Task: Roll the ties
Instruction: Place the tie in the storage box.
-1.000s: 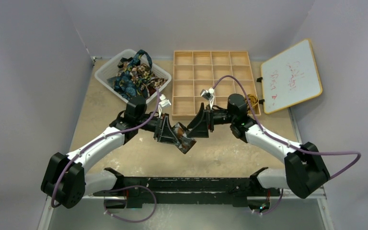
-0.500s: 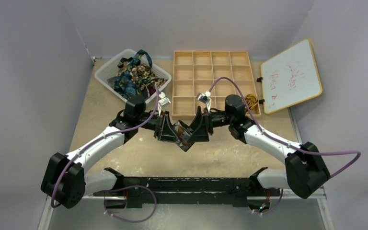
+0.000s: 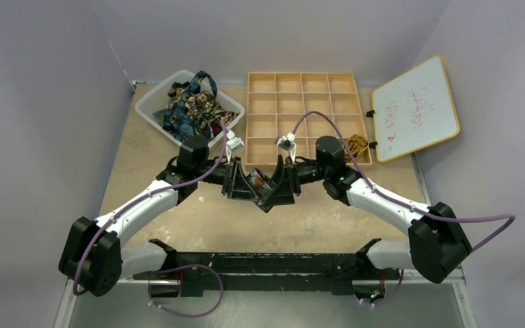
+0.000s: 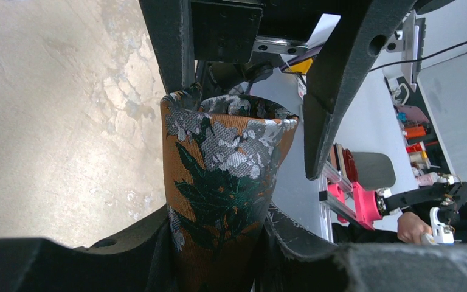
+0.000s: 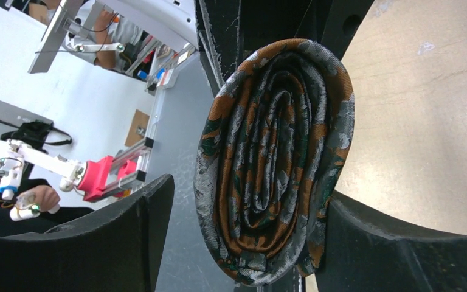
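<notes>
We saw the right pincer [image 5: 249,234] had come closer, spread around the rolled tie [image 5: 273,140]; the left pincer [image 4: 216,240] pinched it, arms facing.

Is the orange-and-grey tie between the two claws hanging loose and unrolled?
No, the tie is wound into a tight spiral of many layers.

The top external camera looks steeply down from above and behind the two arms [image 3: 143,205], far enough back to take in the whole table [image 3: 143,154]. Each wrist camera faces the opposite wrist at very close range. All three views share the rolled tie [image 5: 273,158] at mid-table.
</notes>
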You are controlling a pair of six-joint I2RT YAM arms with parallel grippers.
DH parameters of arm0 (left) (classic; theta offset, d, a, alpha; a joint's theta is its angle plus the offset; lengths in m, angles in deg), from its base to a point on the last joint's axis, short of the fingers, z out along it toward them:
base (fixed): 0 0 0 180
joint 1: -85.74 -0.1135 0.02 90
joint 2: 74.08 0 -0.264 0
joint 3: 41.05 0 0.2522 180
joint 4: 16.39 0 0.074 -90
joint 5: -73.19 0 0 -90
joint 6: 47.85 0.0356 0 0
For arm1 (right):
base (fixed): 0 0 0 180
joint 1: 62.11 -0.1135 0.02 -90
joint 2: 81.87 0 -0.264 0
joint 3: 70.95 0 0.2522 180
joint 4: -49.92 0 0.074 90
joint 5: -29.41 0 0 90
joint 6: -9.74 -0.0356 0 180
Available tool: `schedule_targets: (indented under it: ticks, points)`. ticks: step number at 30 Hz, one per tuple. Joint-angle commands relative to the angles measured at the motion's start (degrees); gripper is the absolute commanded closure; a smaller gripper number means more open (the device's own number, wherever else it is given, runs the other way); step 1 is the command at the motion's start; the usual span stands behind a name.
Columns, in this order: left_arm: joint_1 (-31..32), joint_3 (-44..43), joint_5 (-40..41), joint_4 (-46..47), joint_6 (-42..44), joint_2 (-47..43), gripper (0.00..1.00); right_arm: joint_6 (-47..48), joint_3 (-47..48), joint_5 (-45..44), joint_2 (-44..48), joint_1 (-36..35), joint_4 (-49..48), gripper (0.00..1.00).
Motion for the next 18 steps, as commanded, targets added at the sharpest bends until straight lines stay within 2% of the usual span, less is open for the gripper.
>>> schedule_targets:
  ticks: [1, 6, 11, 15, 18]
  points:
    - [0.06, -2.42, 1.71, 2.13, -0.22, -0.89, 0.65, 0.37, 2.92, 1.09, 0.87, -2.12, -0.22, 0.29]
    - [0.09, -2.27, 1.16, 1.77, 0.29, -1.14, 0.65, 1.06, 3.5, 1.05, -0.42, -2.83, 0.37, 0.43]
    - [0.13, -2.16, 0.29, 1.36, 1.23, -1.65, 0.65, 0.93, 3.22, 1.23, -1.8, -2.88, 0.22, 0.48]
    - [0.14, -2.2, 1.02, 1.42, 0.97, -1.65, 0.65, 1.01, 3.34, 1.11, -3.09, -2.85, 0.68, 0.56]
    - [0.14, -2.27, 2.81, 0.97, 0.45, -1.86, 0.59, 0.87, 3.35, 0.78, -3.34, -2.84, 0.64, 0.61]
